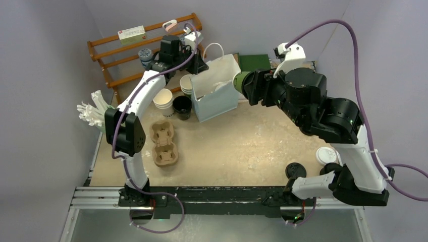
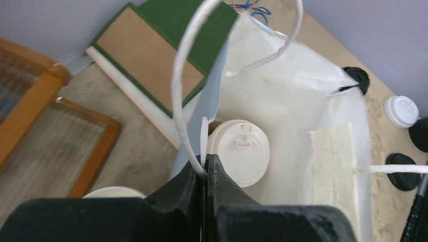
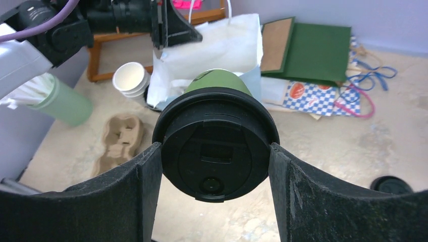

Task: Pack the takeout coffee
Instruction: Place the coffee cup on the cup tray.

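- The left gripper (image 2: 206, 169) is closed tight, pinching the far rim of the bag (image 1: 222, 98) where one handle loop meets the paper.
- The bag stands upright near the middle of the tabletop's (image 1: 242, 146) far edge, with its mouth open.
- A white-lid cup (image 2: 238, 151) stands upright on the bag's floor, close to the pinched wall.
- The right gripper (image 3: 216, 151) grips a green cup (image 3: 218, 83) by its black lid, one finger on each side.
- This cup lies on its side in the air, base toward the bag and lid toward the wrist.
- It is just beside the bag's right upper rim; I cannot tell whether it touches.
- The carrier (image 1: 164, 143) lies flat near the tabletop's left edge, well apart from the bag.
- Stacked cups (image 1: 164, 99) and a black cup (image 1: 182, 107) stand just left of the bag.
- A white lid (image 1: 325, 155) and a black lid (image 1: 295, 170) lie near the near right corner.
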